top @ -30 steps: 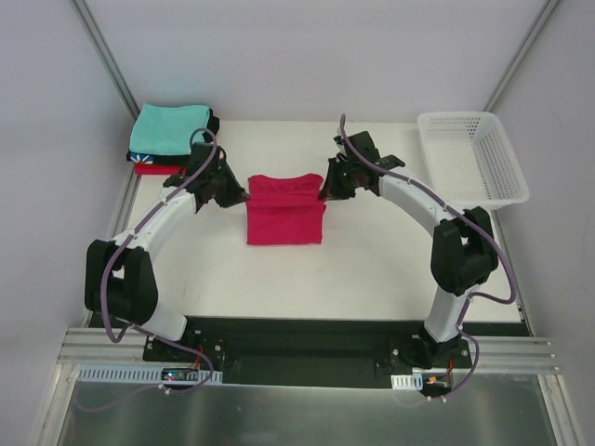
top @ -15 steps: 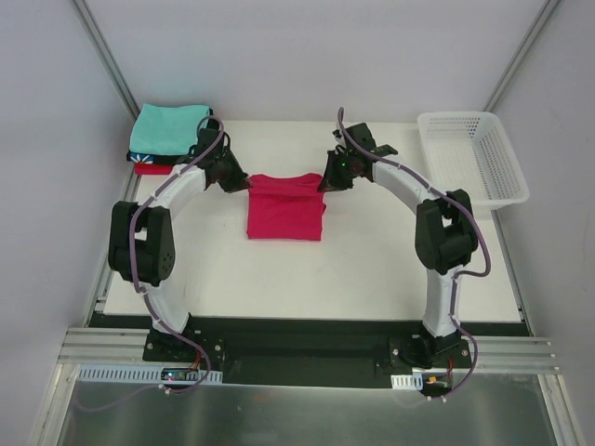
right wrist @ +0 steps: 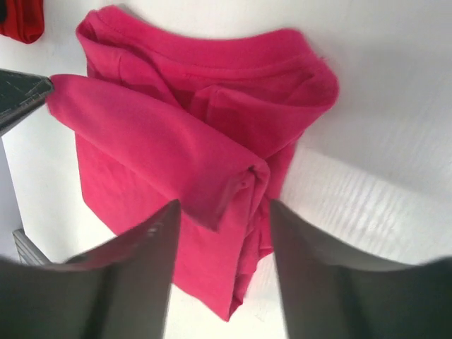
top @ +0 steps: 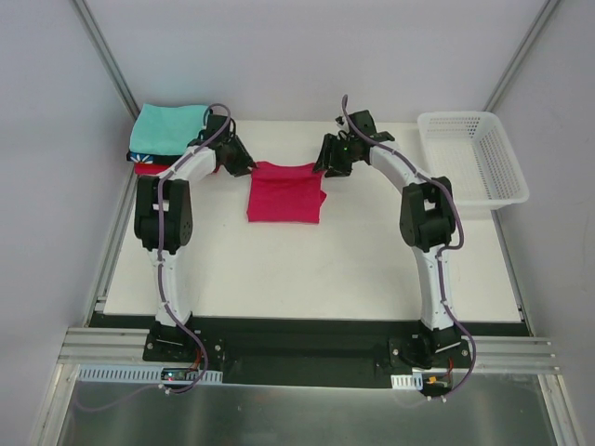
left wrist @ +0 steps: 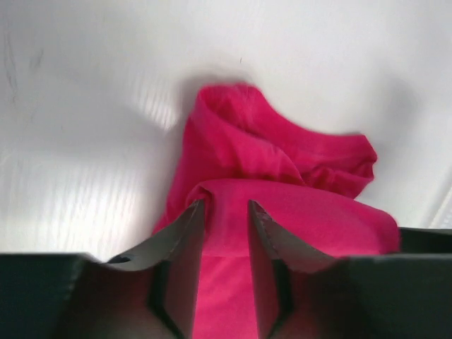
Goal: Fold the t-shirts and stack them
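- The left gripper [left wrist: 224, 206] holds its jaws a narrow gap apart, with the folded edge of the crimson-pink t-shirt [left wrist: 282, 212] in that gap; I cannot tell whether it pinches the cloth.
- The right gripper [right wrist: 222, 205] has its jaws clearly apart, and the rolled end of the fold lies loose between them.
- If either arm pulls away with cloth caught on a finger, the fold likely drags open; the left side looks riskier.
- Just beyond both sets of fingertips the collar end is bunched, so the shirt may sit crooked on the folded stack [top: 169, 130] beside the left gripper.
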Robot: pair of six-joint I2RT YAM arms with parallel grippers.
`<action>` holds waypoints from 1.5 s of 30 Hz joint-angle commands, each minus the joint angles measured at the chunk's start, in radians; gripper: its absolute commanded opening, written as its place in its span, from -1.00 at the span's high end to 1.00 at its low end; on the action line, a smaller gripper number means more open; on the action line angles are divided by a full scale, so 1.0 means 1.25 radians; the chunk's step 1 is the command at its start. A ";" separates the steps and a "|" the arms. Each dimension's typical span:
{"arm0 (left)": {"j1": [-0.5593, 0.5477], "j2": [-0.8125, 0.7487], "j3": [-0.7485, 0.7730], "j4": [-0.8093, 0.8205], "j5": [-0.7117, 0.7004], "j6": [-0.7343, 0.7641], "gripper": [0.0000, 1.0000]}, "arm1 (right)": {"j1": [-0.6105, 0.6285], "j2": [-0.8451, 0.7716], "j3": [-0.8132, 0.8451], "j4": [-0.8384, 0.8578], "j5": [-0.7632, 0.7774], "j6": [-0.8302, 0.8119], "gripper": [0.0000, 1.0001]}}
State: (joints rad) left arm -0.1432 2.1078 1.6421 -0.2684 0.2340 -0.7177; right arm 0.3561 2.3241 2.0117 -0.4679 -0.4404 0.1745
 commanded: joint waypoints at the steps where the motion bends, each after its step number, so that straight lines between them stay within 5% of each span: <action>1: 0.013 0.053 0.101 0.016 0.001 0.021 0.08 | -0.031 0.019 0.046 0.034 -0.035 -0.018 -0.46; 2: 0.013 0.058 0.106 0.022 -0.009 0.023 -0.28 | -0.036 0.023 0.040 0.070 -0.045 -0.018 -0.82; 4: 0.013 0.048 0.101 0.043 -0.024 0.038 -0.92 | -0.037 0.010 0.003 0.111 -0.065 -0.023 -0.92; 5: 0.013 0.031 0.098 0.043 -0.030 0.044 -0.98 | -0.037 0.002 -0.007 0.142 -0.075 -0.023 -0.93; 19: -0.082 -0.280 -0.155 0.061 -0.176 0.158 -0.98 | 0.017 -0.147 -0.095 0.101 -0.086 -0.084 -0.93; 24: -0.099 -0.350 -0.182 0.132 -0.087 0.158 -0.98 | 0.045 -0.166 -0.041 0.076 -0.095 -0.104 -0.93; 29: -0.096 -0.240 -0.107 0.140 0.007 0.159 -0.65 | 0.039 -0.081 0.073 0.055 -0.142 -0.081 -0.97; 32: -0.089 -0.171 -0.069 0.141 0.051 0.147 -0.20 | 0.032 -0.057 0.076 0.053 -0.151 -0.064 -0.97; 34: -0.087 -0.158 -0.091 0.148 0.069 0.129 0.31 | 0.032 -0.066 0.054 0.047 -0.153 -0.066 -0.97; 36: -0.088 -0.167 -0.154 0.163 0.056 0.112 0.52 | 0.033 -0.085 -0.015 0.039 -0.133 -0.078 -0.96; 39: -0.090 -0.199 -0.227 0.163 0.029 0.115 0.58 | 0.033 -0.141 -0.124 0.003 -0.065 -0.108 -0.93; 45: -0.066 -0.244 -0.342 0.162 0.030 0.107 0.23 | 0.026 -0.244 -0.329 0.039 -0.023 -0.104 -0.93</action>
State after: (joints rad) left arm -0.2527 1.8919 1.2739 -0.0879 0.2611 -0.5724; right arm 0.3943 2.1620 1.6840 -0.4351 -0.5110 0.0582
